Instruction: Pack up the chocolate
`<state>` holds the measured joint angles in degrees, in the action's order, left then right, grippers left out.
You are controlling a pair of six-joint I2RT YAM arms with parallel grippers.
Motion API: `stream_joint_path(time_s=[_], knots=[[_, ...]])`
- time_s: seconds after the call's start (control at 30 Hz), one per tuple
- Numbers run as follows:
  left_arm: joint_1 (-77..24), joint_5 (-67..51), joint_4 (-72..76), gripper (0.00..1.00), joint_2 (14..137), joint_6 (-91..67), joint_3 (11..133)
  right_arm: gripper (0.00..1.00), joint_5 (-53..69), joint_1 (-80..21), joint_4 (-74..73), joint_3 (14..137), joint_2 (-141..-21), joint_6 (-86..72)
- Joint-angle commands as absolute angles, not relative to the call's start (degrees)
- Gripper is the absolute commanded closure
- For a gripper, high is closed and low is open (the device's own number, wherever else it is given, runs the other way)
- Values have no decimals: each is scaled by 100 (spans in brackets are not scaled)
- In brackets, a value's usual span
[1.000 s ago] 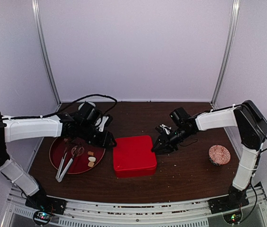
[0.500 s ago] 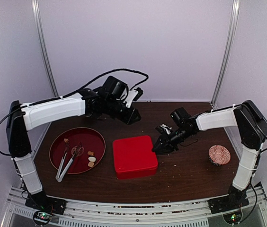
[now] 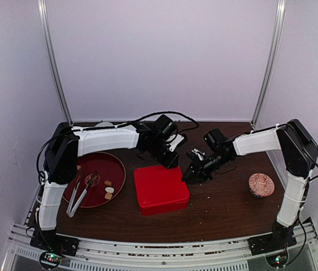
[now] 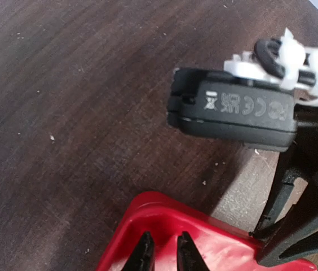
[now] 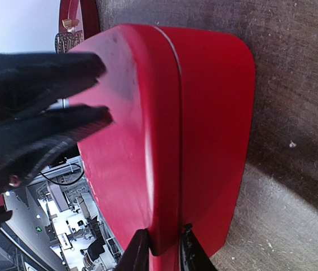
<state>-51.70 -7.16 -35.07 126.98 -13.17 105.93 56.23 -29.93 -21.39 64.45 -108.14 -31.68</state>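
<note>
Right gripper [image 5: 160, 251] pinches the red box's lid [image 3: 160, 186]; left gripper [image 4: 163, 252], barely apart, sits nearer the chocolate [image 3: 109, 190] off to its left.

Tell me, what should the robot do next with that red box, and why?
Probably open the red box: it is closed, the right claw pinches the edge of its lid, the left claw sits at its far corner, and the chocolate lies unpacked on the red plate.
</note>
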Motion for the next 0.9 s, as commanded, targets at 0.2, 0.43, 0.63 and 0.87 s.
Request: stream_joint_path(time_s=[0.2, 0.43, 0.63, 0.87], knots=[[-5299, -743, -3246, 82, 11435, -843, 9958, 82, 4525, -2856, -2672, 6216, -11138, -3169], [-5850, -1297, -2950, 80, 10511, -28, 9097, 83, 4561, -2856, -2573, 6078, -11127, -3160], [-6215, -1403, -2813, 83, 10714, 176, 8997, 83, 4570, -2857, -2469, 5961, -11109, -3177], [-6368, -1707, -3039, 84, 11645, 371, 9184, 83, 4570, -2856, -2399, 5930, -11165, -3217]])
